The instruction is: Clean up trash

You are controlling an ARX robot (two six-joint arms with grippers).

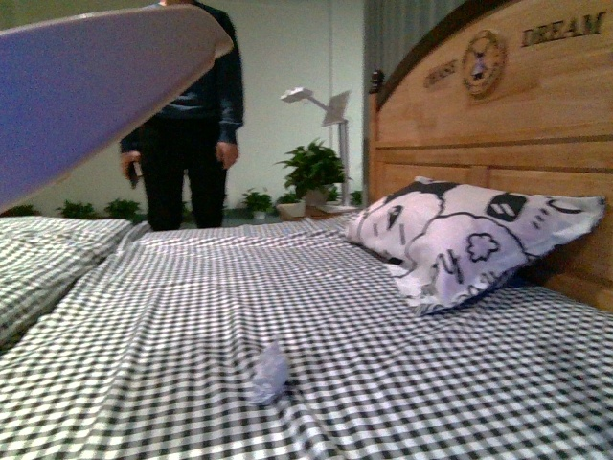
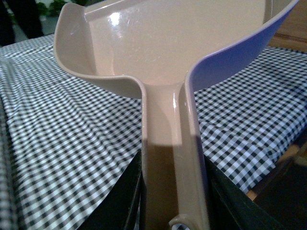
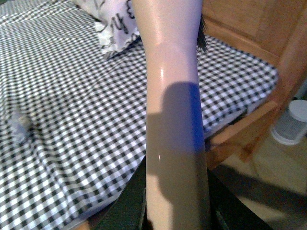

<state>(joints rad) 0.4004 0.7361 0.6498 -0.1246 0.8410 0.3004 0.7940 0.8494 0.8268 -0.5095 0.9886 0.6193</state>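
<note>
The trash (image 1: 268, 374) is a small crumpled white wad lying on the checked bedsheet (image 1: 402, 383), near the front middle; it also shows as a pale wad (image 3: 19, 127) in the right wrist view. My left gripper (image 2: 172, 201) is shut on the handle of the beige dustpan (image 2: 168, 43), whose scoop is held up in the air above the sheet; the pan's underside (image 1: 86, 96) fills the upper left of the front view. My right gripper (image 3: 177, 201) is shut on the beige brush handle (image 3: 172, 96), with dark bristles (image 3: 202, 40) just visible beyond it.
A large white pillow (image 1: 469, 240) with black cartoon prints leans on the wooden headboard (image 1: 498, 115) at the right. A person in dark clothes (image 1: 192, 125) stands past the bed's far end. The bed's wooden side rail (image 3: 249, 120) and a white canister (image 3: 291, 123) lie beside my right arm.
</note>
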